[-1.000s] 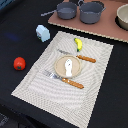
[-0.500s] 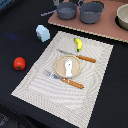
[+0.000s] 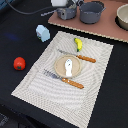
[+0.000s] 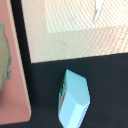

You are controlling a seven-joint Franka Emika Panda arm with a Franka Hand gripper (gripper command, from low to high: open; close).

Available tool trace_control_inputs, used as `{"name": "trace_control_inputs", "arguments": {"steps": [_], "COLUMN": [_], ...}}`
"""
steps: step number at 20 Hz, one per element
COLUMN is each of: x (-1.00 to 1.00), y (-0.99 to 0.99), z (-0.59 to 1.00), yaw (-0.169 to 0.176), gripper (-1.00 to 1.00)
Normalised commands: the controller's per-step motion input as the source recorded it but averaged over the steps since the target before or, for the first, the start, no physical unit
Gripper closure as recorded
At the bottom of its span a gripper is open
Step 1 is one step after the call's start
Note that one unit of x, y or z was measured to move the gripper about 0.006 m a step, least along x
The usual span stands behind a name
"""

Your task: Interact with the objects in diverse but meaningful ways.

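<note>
A staged toy dining setup: placemat (image 3: 95, 75), plate (image 3: 61, 64), toy cutlery, pots on a black table (image 3: 20, 30).

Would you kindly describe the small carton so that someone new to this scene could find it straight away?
Start at the pale woven placemat in the middle of the black table. Just off its far corner, on the exterior view's left, the carton stands alone on the black surface. It is the only pale blue-white, box-shaped item; the nearby tomato is round and red.
</note>
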Motion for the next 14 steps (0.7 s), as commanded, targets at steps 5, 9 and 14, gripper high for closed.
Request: {"name": "trace_control_inputs", "arguments": {"steps": [5,9,14], "x": [0.64,0.61,0.51], "y": [-0.61,-0.60,-0.48], "z": [-0.15,-0.11,-0.17], "yaw": [-0.061,-0.066,-0.074], "gripper": [-1.00,-1.00,-1.00]}}
